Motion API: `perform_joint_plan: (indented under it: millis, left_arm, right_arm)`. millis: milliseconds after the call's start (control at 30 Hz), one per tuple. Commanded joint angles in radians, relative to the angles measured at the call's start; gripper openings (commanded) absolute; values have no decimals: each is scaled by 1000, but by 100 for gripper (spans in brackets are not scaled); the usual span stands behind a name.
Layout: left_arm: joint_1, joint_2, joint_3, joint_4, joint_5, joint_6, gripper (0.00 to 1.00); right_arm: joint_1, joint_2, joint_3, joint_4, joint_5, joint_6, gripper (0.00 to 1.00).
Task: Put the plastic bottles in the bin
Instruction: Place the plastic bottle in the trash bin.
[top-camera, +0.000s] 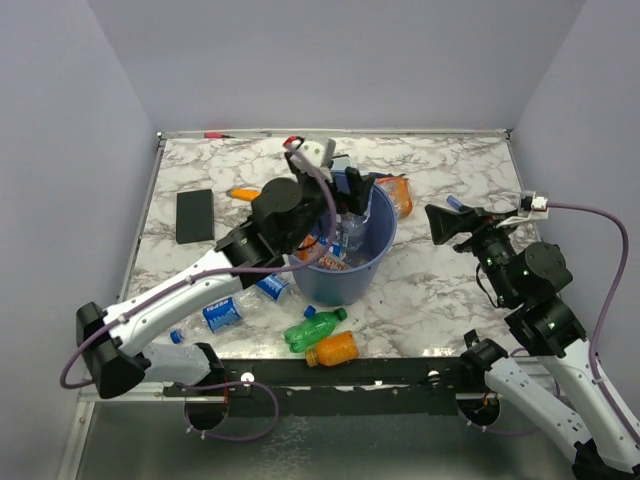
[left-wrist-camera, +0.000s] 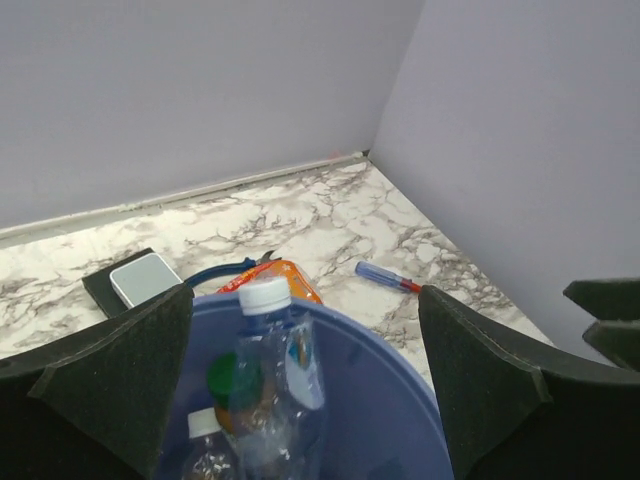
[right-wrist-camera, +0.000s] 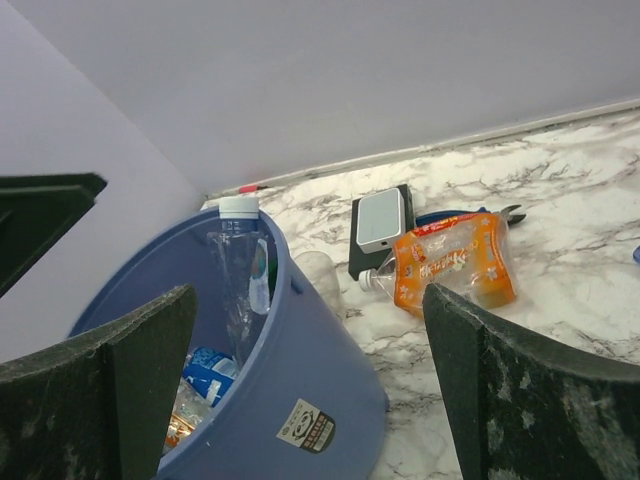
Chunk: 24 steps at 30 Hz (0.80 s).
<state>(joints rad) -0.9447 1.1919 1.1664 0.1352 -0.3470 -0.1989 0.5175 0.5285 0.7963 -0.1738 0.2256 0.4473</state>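
Your left gripper hangs over the mouth of the blue bin with its fingers spread wide and nothing between them. Right below them a clear bottle stands nearly upright against the inner wall, white cap up. That spot makes sense as a drop point, since anything let go there lands inside.

Your right gripper is spread and empty too. It waits to the right of the bin, well apart from it and facing it (probably parked there to stay out of the other arm's way).

Several bottles lie outside the bin, so the job reads as partly done:
- A green bottle and an orange bottle lie side by side at the near edge.
- Two clear blue-labelled bottles lie beside the left arm, the nearer one close against the bin's foot.
- An orange-labelled bottle lies on its side just behind the bin, next to a small grey-white device on a black block.

Some things you cannot settle from here:
- In the overhead view the left arm covers much of the bin's mouth.
- The wrist views show only the top layer of what is inside, so the count of bottles in the bin is not readable.
- Whatever clear thing sits by the left arm's base is too blurred to name.
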Motion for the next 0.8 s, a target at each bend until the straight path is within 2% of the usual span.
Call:
perform_joint_plan:
  millis: [0, 133, 267, 567, 700, 767]
  left_arm:
    - [-2, 170, 197, -147, -15, -8, 94]
    - [-2, 277, 303, -247, -29, -49, 93]
    - [-2, 335, 341, -293, -73, -50, 88]
    - [0, 417, 412, -372, -134, -22, 71]
    - [4, 442, 427, -389, -148, -12, 58]
    - [4, 448, 429, -396, -155, -10, 56]
  right_arm:
    - [4, 9, 8, -16, -10, 18, 98]
    - [3, -2, 16, -35, 7, 9, 98]
    - [3, -10, 24, -48, 10, -3, 98]
    - [3, -29, 11, -48, 5, 1, 98]
    - [3, -38, 12, -56, 6, -3, 98]
    - [4, -41, 18, -64, 7, -6, 98]
